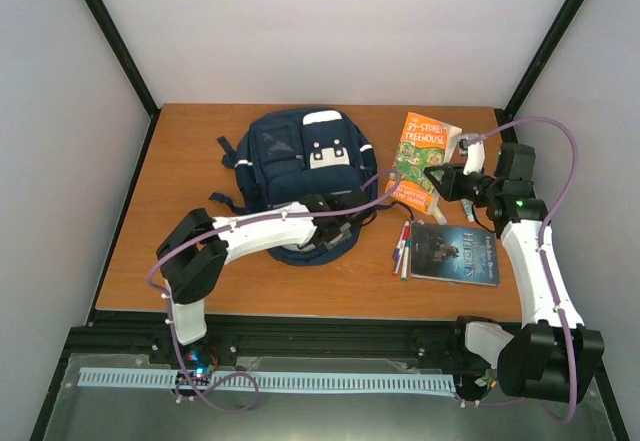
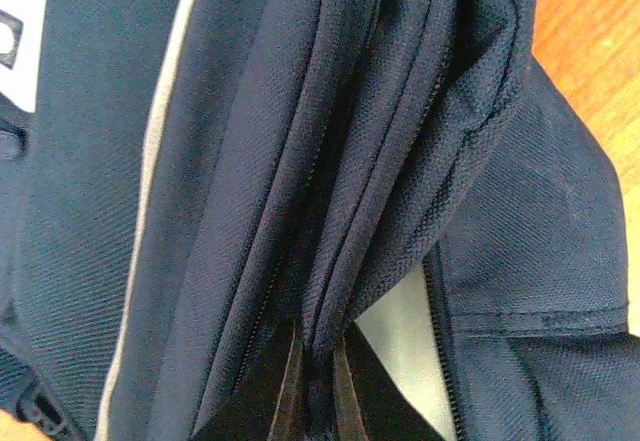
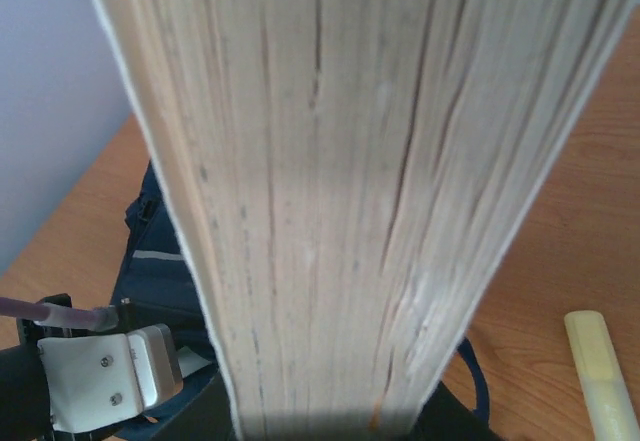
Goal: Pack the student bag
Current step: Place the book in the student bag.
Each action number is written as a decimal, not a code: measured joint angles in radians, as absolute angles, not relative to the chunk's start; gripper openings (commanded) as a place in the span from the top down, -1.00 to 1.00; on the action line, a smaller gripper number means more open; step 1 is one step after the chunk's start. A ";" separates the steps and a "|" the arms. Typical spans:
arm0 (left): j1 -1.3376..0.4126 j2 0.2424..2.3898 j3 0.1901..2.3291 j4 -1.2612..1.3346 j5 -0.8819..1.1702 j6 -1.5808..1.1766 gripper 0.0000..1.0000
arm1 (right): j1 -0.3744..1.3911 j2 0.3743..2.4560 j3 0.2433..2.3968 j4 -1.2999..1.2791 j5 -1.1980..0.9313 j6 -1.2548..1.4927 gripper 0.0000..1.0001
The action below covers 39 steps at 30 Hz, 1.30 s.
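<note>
**Student bag and loose items on the table, three views**

Top external. Student bag (image 1: 290, 156): navy backpack with a white front patch and white top label, lying flat at the back centre of the wooden table (image 1: 180, 261), dark straps trailing off its left side. Left gripper (image 1: 345, 223): at the bag's near right corner, on the fabric. Right gripper (image 1: 437, 176): to the right of the bag, clamped on an orange paperback (image 1: 420, 151) whose cover reads "39-Storey Treehouse". Dark book (image 1: 458, 253): flat on the table to the bag's right, nearer the arms; its title is too small to read for certain. Pens (image 1: 402, 248): a small bunch between the bag and the dark book.

Left wrist. Folds of the bag's navy mesh fabric (image 2: 220, 211) fill the view, with a pale stripe running down the left. The fingers (image 2: 287, 391) are drawn together, pinching a seam of the bag.

Right wrist. The paperback's cream page edges (image 3: 330, 211) fill the view, rising from the closed jaws. The bag (image 3: 160, 261) shows behind at lower left. Yellow highlighter (image 3: 605, 376): on the table at lower right.
</note>
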State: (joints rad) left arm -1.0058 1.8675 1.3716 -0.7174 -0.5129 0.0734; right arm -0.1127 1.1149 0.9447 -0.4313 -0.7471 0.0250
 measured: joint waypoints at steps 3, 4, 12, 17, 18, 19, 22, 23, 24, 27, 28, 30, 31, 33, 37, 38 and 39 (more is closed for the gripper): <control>-1.002 1.839 1.394 -0.733 -0.530 0.073 0.98 | -0.113 1.116 0.971 -0.463 -0.746 0.070 0.94; -1.001 1.830 1.401 -0.736 -0.535 0.073 0.98 | -0.113 1.118 0.988 -0.479 -0.751 0.083 0.94; -0.945 1.715 1.444 -0.758 -0.519 0.048 0.98 | -0.114 1.222 1.125 -0.635 -0.896 0.173 0.95; -0.892 1.658 1.475 -0.765 -0.467 0.013 0.98 | -0.115 1.269 1.090 -0.762 -0.995 0.200 0.94; -0.888 1.655 1.483 -0.767 -0.460 0.007 0.98 | -0.115 1.271 1.071 -0.785 -1.014 0.205 0.94; -0.883 1.654 1.490 -0.768 -0.455 0.002 0.98 | -0.115 1.272 1.045 -0.808 -1.032 0.210 0.94; -0.877 1.654 1.504 -0.773 -0.447 -0.011 0.98 | -0.114 1.272 0.981 -0.869 -1.061 0.217 0.94; -0.875 1.654 1.509 -0.778 -0.444 -0.015 0.98 | -0.111 1.271 0.962 -0.887 -1.065 0.218 0.94; -0.875 1.654 1.510 -0.780 -0.443 -0.018 0.98 | -0.109 1.271 0.945 -0.900 -1.068 0.218 0.94; -0.870 1.654 1.516 -0.783 -0.439 -0.028 0.98 | -0.076 1.258 0.889 -0.920 -1.069 0.224 0.95; -0.870 1.654 1.516 -0.783 -0.436 -0.030 0.98 | -0.059 1.249 0.868 -0.916 -1.072 0.231 0.94; -0.870 1.654 1.516 -0.782 -0.427 -0.032 0.98 | -0.015 1.230 0.815 -0.900 -1.083 0.255 0.94; -0.870 1.654 1.516 -0.782 -0.422 -0.033 0.98 | -0.001 1.227 0.797 -0.892 -1.087 0.263 0.94; -0.869 1.652 1.516 -0.781 -0.416 -0.033 0.98 | 0.036 1.227 0.765 -0.877 -1.088 0.277 0.94; -0.868 1.643 1.516 -0.781 -0.411 -0.033 0.98 | 0.098 1.238 0.767 -0.858 -1.084 0.277 0.95; -0.868 1.640 1.516 -0.781 -0.409 -0.033 0.99 | 0.112 1.246 0.778 -0.853 -1.085 0.274 0.95; -0.868 1.637 1.516 -0.781 -0.407 -0.033 0.98 | 0.123 1.257 0.787 -0.845 -1.086 0.270 0.94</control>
